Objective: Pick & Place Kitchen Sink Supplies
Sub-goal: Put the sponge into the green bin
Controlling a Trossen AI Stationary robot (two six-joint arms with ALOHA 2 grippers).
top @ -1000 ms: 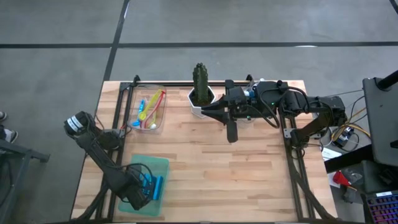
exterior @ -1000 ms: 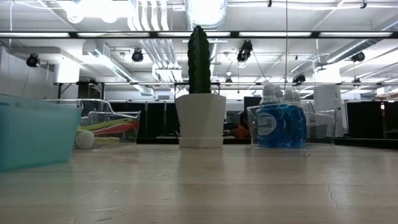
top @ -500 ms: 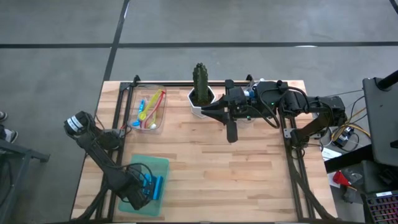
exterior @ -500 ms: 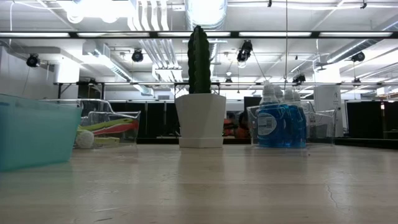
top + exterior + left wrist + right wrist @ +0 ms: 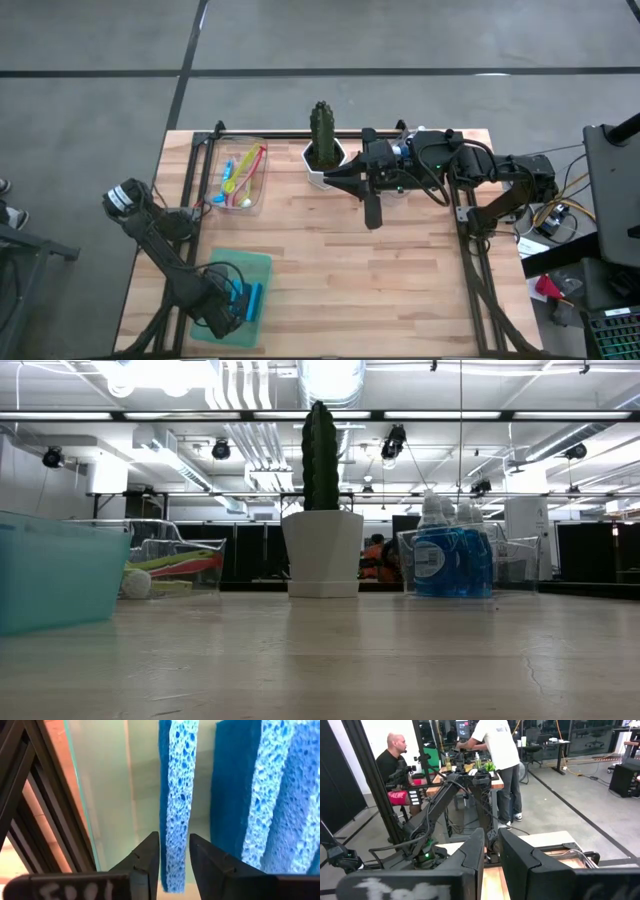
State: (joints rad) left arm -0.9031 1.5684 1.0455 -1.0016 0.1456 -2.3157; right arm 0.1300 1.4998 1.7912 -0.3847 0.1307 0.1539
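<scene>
A teal-blue sponge [image 5: 177, 795] stands on edge in the translucent green tray [image 5: 262, 262], beside other sponges [image 5: 260, 795]. My left gripper [image 5: 174, 857] points down into the tray at the table's near left [image 5: 235, 300]. It is open, with one finger on each side of that sponge's upper edge and a thin gap. My right gripper [image 5: 335, 176] hangs level above the table's far middle, shut and holding nothing [image 5: 491, 850]. The thin brushes [image 5: 243, 172] lie in a clear bin at the far left. The blue bottles [image 5: 450, 560] stand in another clear bin under the right arm.
A green cactus [image 5: 322, 130] in a white pot [image 5: 322, 555] stands at the far middle, between the two clear bins. The tray's wall [image 5: 55, 570] rises at the near left. Bare wood lies across the middle and the near right. People [image 5: 492, 750] are beyond the table.
</scene>
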